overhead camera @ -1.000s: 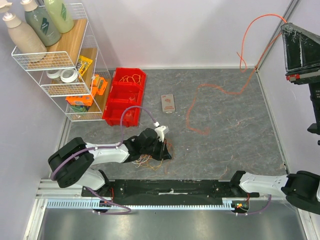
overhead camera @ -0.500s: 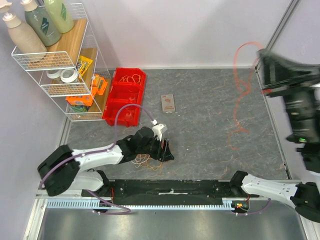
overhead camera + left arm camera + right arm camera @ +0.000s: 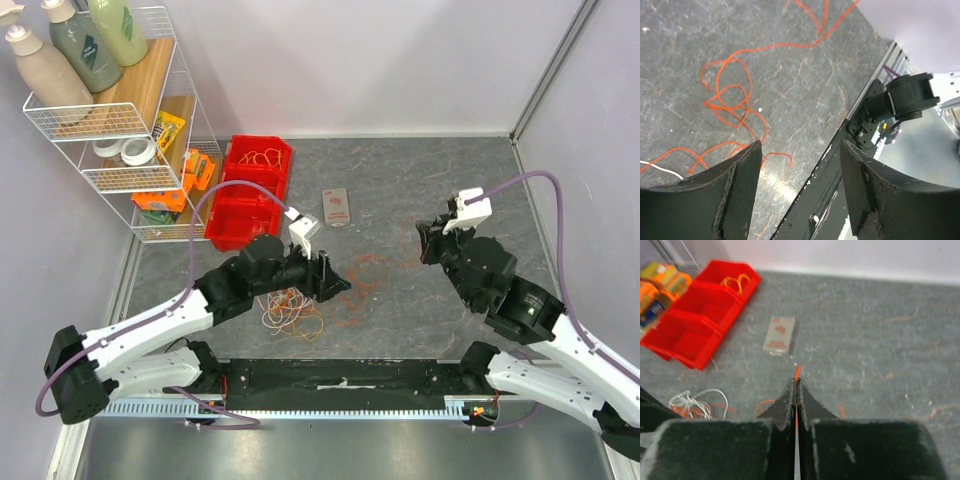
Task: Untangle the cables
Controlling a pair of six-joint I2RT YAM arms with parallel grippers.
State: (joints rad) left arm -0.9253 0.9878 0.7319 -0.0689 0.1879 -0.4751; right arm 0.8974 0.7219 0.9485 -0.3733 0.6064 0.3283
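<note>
A tangle of orange and white cables [image 3: 290, 312] lies on the grey mat near the front edge. My left gripper [image 3: 335, 283] hovers just to its right, open, with nothing between its fingers. In the left wrist view my left gripper [image 3: 800, 150] frames bare mat, with loops of an orange cable [image 3: 730, 100] beyond it and a white cable [image 3: 660, 167] at the left edge. My right gripper [image 3: 428, 243] is high above the mat at the middle right, shut on the orange cable [image 3: 372, 262]. The cable's end pokes out past the tips of my right gripper [image 3: 797, 382].
Red bins [image 3: 250, 190] stand at the back left, with orange cables [image 3: 262, 157] in the rear compartment. A wire shelf [image 3: 120, 120] holding bottles and tape fills the left corner. A small flat pack [image 3: 337, 207] lies mid-mat. A black rail [image 3: 340, 378] runs along the near edge.
My left gripper has opened, let go of the tangle and risen. My right arm swung down from high at the right, dragging the orange cable into loops at the middle.
</note>
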